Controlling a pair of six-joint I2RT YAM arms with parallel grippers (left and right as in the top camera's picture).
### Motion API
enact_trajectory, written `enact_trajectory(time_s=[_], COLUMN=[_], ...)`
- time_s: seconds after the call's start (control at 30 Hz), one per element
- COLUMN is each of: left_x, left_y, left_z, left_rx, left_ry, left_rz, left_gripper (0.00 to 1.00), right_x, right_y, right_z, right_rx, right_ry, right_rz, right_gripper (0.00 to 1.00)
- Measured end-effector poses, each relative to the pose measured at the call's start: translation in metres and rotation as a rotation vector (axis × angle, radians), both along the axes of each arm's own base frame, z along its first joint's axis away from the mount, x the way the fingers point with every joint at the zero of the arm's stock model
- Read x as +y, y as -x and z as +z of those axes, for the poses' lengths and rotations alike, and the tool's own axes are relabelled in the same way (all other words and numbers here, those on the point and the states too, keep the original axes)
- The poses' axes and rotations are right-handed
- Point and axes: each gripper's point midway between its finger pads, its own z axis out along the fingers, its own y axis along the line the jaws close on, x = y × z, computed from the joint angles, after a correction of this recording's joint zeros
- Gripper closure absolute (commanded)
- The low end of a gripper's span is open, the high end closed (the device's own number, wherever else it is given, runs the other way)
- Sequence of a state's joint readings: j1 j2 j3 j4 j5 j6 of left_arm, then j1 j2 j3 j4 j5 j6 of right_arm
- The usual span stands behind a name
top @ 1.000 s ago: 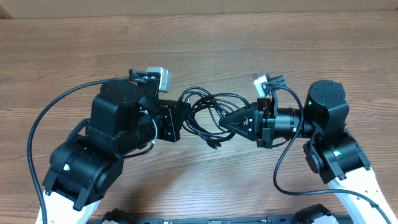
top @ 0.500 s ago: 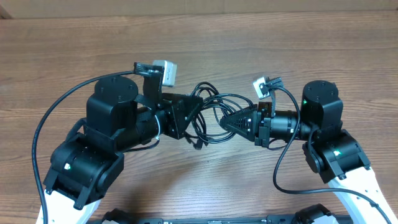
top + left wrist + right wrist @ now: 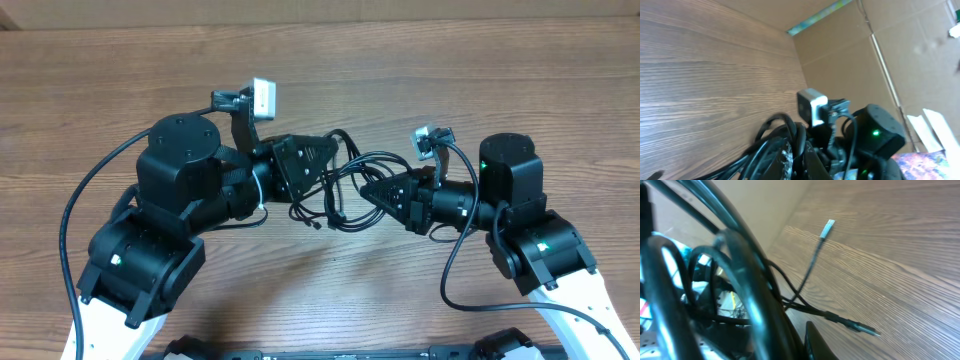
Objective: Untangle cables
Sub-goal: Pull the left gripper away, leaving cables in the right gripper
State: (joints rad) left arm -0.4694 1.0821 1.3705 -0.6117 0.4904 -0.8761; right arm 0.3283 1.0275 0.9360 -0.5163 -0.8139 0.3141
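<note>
Both clamped on the cables [image 3: 345, 185], the left gripper [image 3: 322, 160] is swinging toward the right gripper [image 3: 370, 190], bunching tangled black loops.

Matte black, blocky joint housings on left arm [image 3: 180, 190] and right arm [image 3: 510, 195], above white base links [image 3: 585, 300]. Small green lights [image 3: 541, 245] on the housings. Silver-grey boxy wrist cameras [image 3: 262, 97]. Thick black wires [image 3: 75, 200] looping alongside. Black, wedge-shaped left gripper [image 3: 330, 148] and right gripper [image 3: 366, 190].
</note>
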Motion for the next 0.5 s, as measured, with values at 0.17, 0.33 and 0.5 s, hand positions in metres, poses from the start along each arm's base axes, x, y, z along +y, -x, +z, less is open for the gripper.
enact_trajectory(time_s=[0.17,0.33,0.5], left_x=[-0.006,-0.007,0.001], left_y=[-0.009,-0.01,-0.019], left_z=[0.016,0.017,0.016], left_rx=[0.025,0.042,0.07], left_ry=[0.115,0.138,0.161], left_rz=[0.022,0.03,0.075], left_gripper=[0.96,0.96,0.96], right_x=[-0.012,-0.015,-0.026], right_y=[-0.01,-0.012,-0.012], right_z=[-0.009,-0.012,-0.027], right_rx=[0.006,0.004,0.053], right_ry=[0.079,0.099,0.168], right_rz=[-0.096,-0.12,-0.171], right_gripper=[0.91,0.91,0.93])
